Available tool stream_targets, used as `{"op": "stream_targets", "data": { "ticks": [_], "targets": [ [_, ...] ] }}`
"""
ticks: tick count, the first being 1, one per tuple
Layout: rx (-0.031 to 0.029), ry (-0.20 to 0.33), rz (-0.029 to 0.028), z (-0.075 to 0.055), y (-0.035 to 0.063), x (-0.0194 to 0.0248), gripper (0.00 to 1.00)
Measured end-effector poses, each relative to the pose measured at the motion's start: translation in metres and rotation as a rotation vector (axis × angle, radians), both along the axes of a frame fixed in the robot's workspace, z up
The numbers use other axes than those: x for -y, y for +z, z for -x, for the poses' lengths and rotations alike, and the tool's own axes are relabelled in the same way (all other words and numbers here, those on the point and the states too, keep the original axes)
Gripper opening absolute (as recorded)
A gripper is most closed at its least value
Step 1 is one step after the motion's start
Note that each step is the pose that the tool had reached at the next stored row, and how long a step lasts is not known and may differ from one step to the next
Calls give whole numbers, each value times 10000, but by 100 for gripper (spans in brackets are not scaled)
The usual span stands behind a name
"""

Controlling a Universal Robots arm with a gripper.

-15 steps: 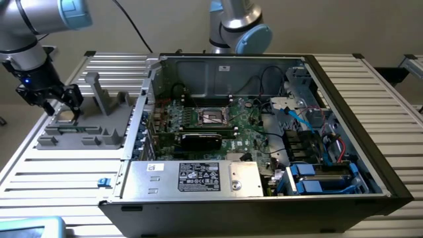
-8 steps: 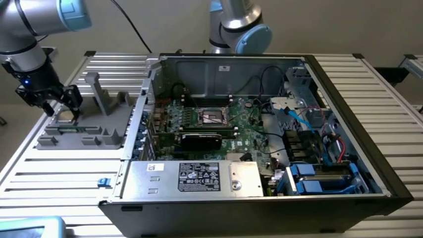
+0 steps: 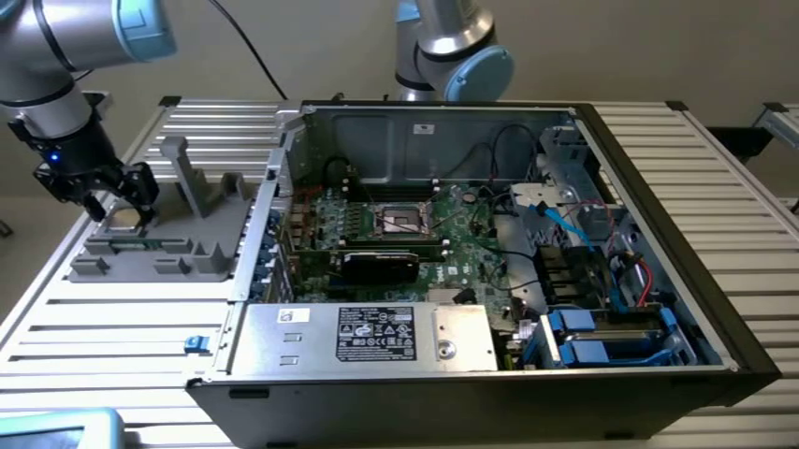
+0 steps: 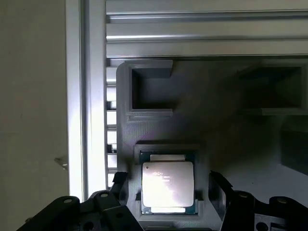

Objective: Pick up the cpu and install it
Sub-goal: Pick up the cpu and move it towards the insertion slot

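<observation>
The cpu (image 4: 167, 186), a small square chip with a silvery top plate, lies flat in a recess of the grey holder (image 4: 159, 130). My gripper (image 4: 169, 188) hangs directly over it, open. One dark fingertip (image 4: 120, 185) stands on each side of the chip, and neither touches it. In the exterior view the gripper (image 3: 120, 208) hovers low over the cpu (image 3: 125, 222) on the grey holder (image 3: 163, 253), at the exterior view's left. The black socket frame (image 3: 402, 222) sits on the green motherboard inside the open computer case (image 3: 649, 243).
The grey holder has upright posts (image 3: 178, 168) close beside the gripper. A silver box with a black label (image 3: 374, 335) fills the case's near side, and cables and blue drive bays (image 3: 600, 327) crowd its right. A second arm (image 3: 450, 47) stands behind the case.
</observation>
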State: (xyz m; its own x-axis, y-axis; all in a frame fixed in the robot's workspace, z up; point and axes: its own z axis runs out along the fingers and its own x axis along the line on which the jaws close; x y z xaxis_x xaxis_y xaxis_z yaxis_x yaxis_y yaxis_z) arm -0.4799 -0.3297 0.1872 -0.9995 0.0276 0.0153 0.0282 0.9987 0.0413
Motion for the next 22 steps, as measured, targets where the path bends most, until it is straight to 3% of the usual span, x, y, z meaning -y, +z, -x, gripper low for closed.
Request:
{"op": "stream_targets", "data": {
  "ticks": [6,7,15,22],
  "targets": [
    [-9,1,-1,-1,-3,0,68],
    [-9,0,-1,-1,-3,0,62],
    [-10,0,-2,-1,-17,0,62],
    [-80,-3,0,-2,-26,1,62]
  ]
}}
